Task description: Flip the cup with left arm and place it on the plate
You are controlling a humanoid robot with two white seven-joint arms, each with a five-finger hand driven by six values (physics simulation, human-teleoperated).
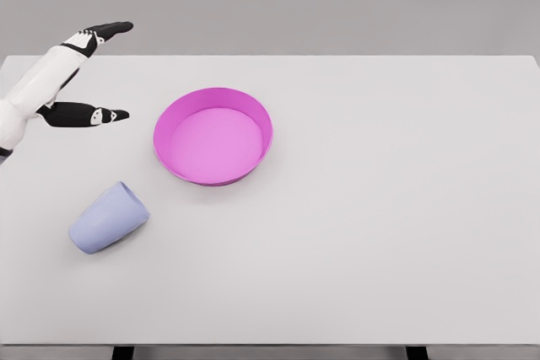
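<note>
**A:** Which step are you on?

**B:** You're at the very start, by my reading. Your left hand (72, 77) hangs above the far left part of the surface (396, 233), its fingers (105, 29) spread wide and holding nothing. The thumb sticks out well apart from the upper finger. The right arm isn't in the picture.

**A:** And the cup?

**B:** The cup (109, 217) lies on its side, nearer to you than the fingers and a little to their right, well apart from them. One round end faces the lower left and the other points up and right, but you can't tell for sure which end is the mouth.

**A:** Where does it have to go?

**B:** Onto the pink plate (261, 120), which sits to the right of the fingers, with nothing in it. The cup rests apart from it, not touching.

**A:** So what does the next move call for?

**B:** You probably need to bring the wide fingers down and back toward the cup, line them up across its round side, and close on it before any turning. A cup lying like that may roll if you nudge it.
</note>
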